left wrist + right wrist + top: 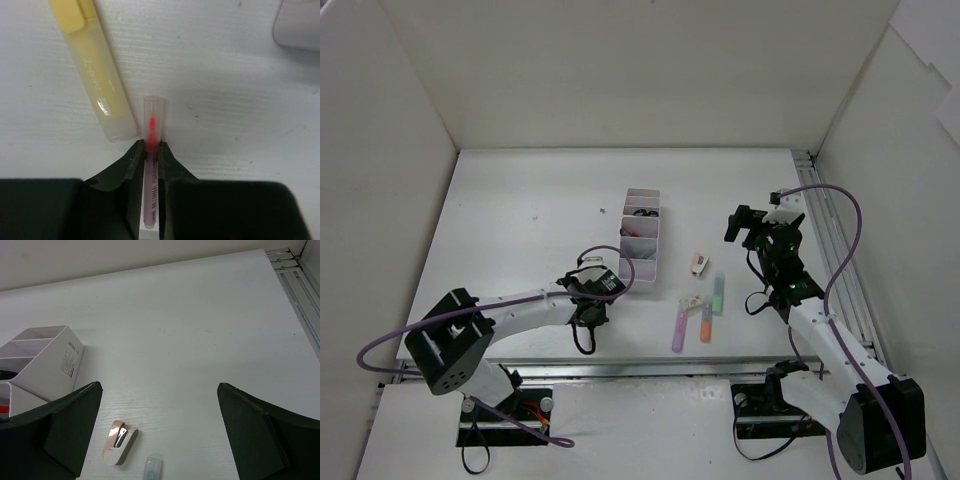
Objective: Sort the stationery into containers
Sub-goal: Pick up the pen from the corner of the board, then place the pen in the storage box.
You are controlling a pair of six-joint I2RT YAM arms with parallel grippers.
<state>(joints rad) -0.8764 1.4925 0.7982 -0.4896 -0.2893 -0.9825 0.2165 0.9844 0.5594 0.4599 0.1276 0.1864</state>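
Observation:
My left gripper [151, 145] is shut on a thin pen [154, 112] with a red tip under a clear cap; the cap sticks out past the fingertips, low over the table. A yellow highlighter [95, 75] lies just left of the pen. In the top view the left gripper [590, 301] sits near the front end of the white organiser tray [640, 238]. My right gripper [157, 387] stands open and holds nothing, raised above a white-pink mini stapler and the cap end of a green highlighter [152, 467].
Right of the tray lie the green highlighter [718, 293], an orange one [705, 323], a purple one [678, 328], a small stapler and another small item [699, 263] [692, 301]. A dark item sits in a far tray compartment [642, 212]. White walls enclose the table; a rail [835, 240] runs along the right.

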